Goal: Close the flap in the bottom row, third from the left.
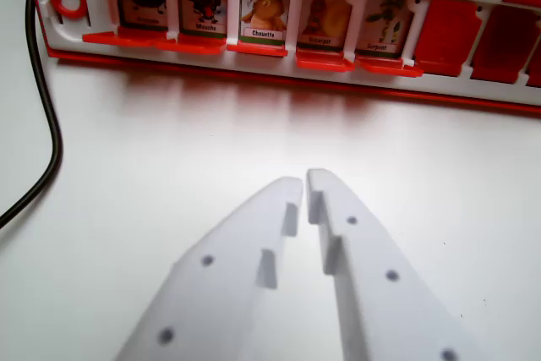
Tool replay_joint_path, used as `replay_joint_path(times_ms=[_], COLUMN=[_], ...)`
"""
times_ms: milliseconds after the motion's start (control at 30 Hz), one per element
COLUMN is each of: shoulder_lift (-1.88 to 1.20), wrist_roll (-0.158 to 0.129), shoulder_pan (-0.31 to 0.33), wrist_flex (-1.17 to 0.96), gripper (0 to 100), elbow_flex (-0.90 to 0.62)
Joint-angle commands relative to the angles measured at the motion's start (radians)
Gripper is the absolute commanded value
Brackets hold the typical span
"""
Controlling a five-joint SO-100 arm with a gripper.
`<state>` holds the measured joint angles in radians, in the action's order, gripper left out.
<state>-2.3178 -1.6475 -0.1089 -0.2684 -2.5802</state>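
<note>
Third from the left in the near row, the Chouette flap [264,13], folded down open, owl picture above a green strip. Five open picture flaps in that row, then red panels to the wrist view's right, all on the red-and-white game board [254,69]. Below on the white bench [169,150], the white hand [304,183], tips almost touching, holding nothing; one black cable [49,116] at left.

A white table [169,150] bears a red game board [279,82] and a black cable [46,116].
</note>
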Motion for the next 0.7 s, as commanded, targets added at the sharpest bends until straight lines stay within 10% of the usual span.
replay_joint_path(times_ms=[0, 667], shoulder_lift=[0.104, 0.549], wrist_roll=[0.009, 0.015], shoulder_pan=[-0.014, -0.060], wrist_flex=[0.101, 0.318], gripper=[0, 0], elbow_flex=[0.101, 0.305])
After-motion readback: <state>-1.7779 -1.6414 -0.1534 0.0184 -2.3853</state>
